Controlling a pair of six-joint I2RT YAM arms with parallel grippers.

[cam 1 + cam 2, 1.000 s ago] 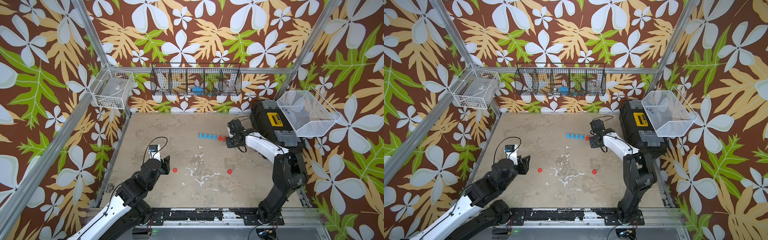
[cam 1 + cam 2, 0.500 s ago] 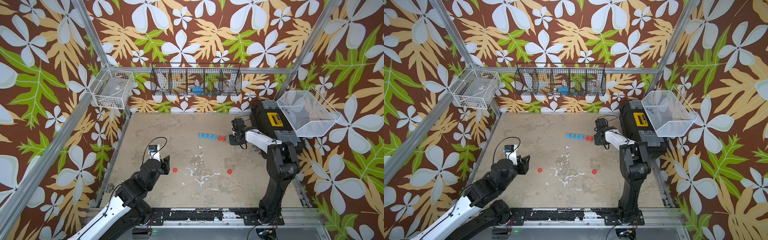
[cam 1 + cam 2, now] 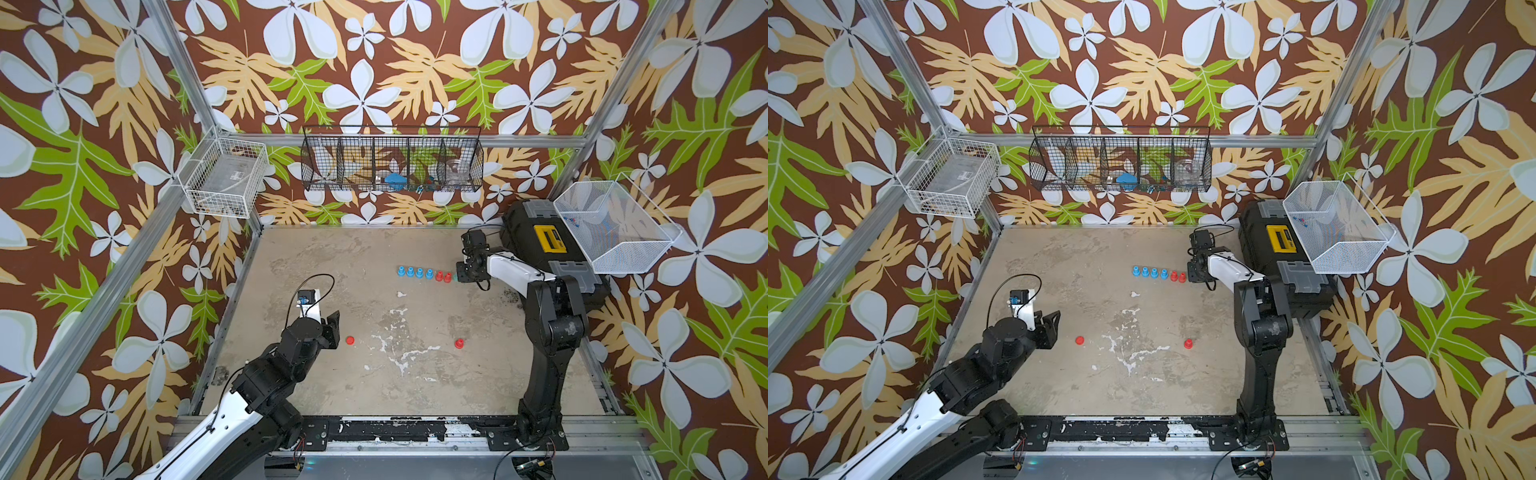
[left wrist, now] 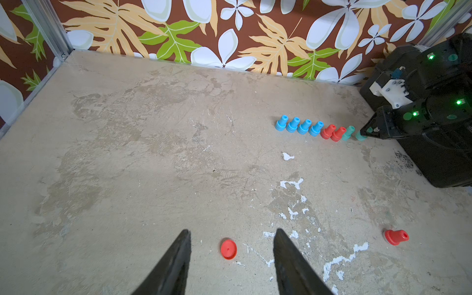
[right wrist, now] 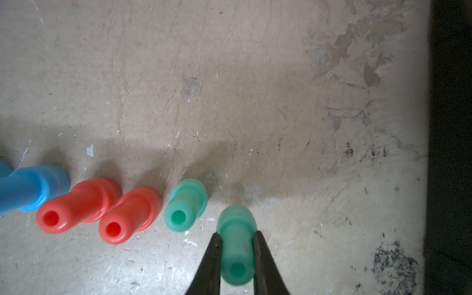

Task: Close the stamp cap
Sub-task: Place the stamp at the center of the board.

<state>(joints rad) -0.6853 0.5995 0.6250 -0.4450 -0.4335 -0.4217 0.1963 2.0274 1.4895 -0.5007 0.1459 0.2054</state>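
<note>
The right gripper is closed tightly on a green stamp, with one finger on each side of the narrow stem. This stamp stands at the end of a row at the far side of the table, near the black toolbox. Its wide base is very low, but I cannot tell if it touches the surface. Beside it the row continues with a second green stamp, then two red stamps, then four blue stamps, all upright and close together.

The left gripper has its jaws apart and nothing is between them. The red cap lies flat on the table just in front of its fingers (in the left wrist view it sits in the gap between them, not touched). In both top views the cap is just beside this gripper. The loose red stamp stands alone, well apart from the cap, on the right arm's side, with no cap on it.
</note>
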